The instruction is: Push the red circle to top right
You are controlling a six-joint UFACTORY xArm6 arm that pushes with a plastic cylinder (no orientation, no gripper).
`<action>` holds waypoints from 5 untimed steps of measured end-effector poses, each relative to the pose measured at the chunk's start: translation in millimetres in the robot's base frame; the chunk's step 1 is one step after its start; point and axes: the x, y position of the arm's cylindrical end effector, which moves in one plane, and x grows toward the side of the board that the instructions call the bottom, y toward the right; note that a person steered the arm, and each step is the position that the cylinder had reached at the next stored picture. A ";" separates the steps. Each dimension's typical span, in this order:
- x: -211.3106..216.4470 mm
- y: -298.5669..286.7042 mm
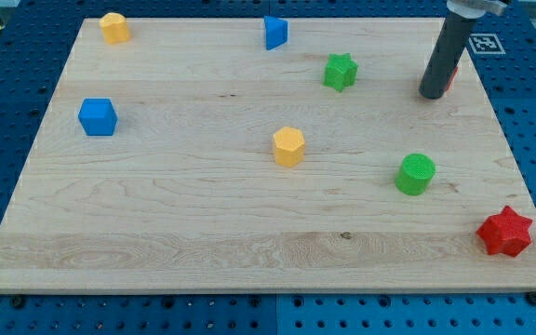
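Red circle (pixel 452 76): near the surface's top right, almost wholly hidden behind the rod; only a red sliver shows at the rod's right edge, so its shape cannot be made out.
Tip (pixel 431 94): my tip sits on the wood just left of the red sliver, touching or nearly so; cannot tell which.
Claw: none on this rig, just a straight dark rod, so nothing is grasped.
Surface (pixel 203 223): pale wooden board on a blue pegged bench.
Green star (pixel 340 71): left of my tip, apart from it.
Green cylinder (pixel 416 174): below my tip, toward the view's bottom right.
Red star (pixel 505 232): bottom right corner, near the board's edge.
Yellow hexagon (pixel 288 146): about mid-board.
Blue cube (pixel 98 116): left side.
Yellow block (pixel 114 27): top left corner, shape unclear.
Blue triangle (pixel 274 32): top edge, centre.
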 end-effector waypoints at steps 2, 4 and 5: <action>0.0 1.1; -12.3 4.3; -25.0 12.8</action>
